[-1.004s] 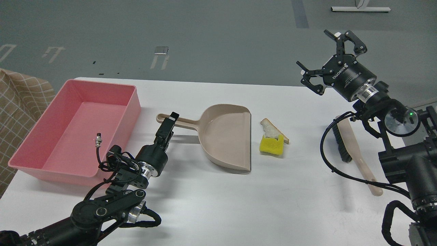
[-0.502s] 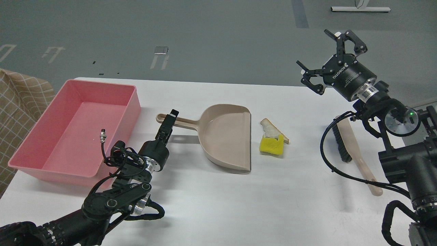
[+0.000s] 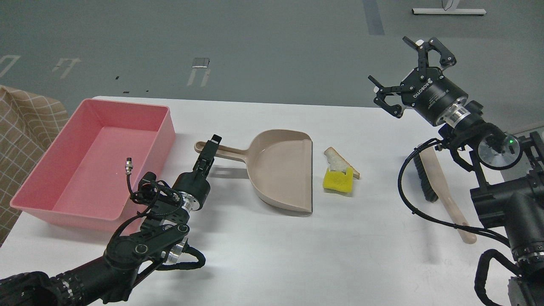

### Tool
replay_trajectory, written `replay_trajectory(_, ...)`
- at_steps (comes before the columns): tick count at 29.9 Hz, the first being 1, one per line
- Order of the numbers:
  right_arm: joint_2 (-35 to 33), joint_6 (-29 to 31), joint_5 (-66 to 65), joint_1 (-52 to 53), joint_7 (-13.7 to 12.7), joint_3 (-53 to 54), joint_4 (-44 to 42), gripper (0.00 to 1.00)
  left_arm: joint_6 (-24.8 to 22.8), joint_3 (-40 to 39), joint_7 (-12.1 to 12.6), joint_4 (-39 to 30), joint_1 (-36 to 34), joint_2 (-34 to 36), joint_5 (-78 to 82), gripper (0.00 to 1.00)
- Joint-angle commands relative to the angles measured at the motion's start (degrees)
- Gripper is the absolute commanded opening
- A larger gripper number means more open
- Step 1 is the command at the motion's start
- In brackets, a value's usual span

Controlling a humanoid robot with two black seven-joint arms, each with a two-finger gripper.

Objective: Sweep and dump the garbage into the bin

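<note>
The garbage lies on the white table [image 3: 297,255] just right of the dustpan's open edge: a yellow sponge-like block [image 3: 337,181] with a white bread wedge [image 3: 337,160] resting against it. The beige dustpan [image 3: 282,170] lies flat with its handle [image 3: 227,151] pointing left. My left gripper [image 3: 211,147] is at the handle's end, seen side-on and dark; I cannot tell its fingers apart or whether it touches the handle. My right gripper [image 3: 407,70] is open and empty, raised above the table's far right. The pink bin [image 3: 166,140] stands at the left, with no garbage in it.
A beige-handled brush [image 3: 444,191] with black bristles lies on the table at the right, below my right arm and partly behind its cable. A checked cloth [image 3: 25,127] hangs left of the bin. Grey floor lies beyond the table's far edge.
My left arm has moved a little forward, bringing its gripper closer onto the end of the dustpan handle. The right arm, dustpan and garbage have barely moved.
</note>
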Motion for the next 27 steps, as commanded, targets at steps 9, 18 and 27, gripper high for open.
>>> replay_trajectory(9,-0.08,0.0,0.0,0.15,0.0,0.0,-0.09,1.0,0.0,0.83,-0.14,0.0,-0.54,-0.07,0.0,0.4)
replay_trajectory(18,-0.08,0.0,0.0,0.06,0.0,0.0,-0.09,1.0,0.0,0.91,-0.14,-0.09,-0.81,-0.16,0.0,0.11)
replay_trajectory(27,-0.08,0.0,0.0,0.15,0.0,0.0,0.0,1.0,0.0,2.57,-0.23,-0.35,-1.77,-0.07,0.0,0.0)
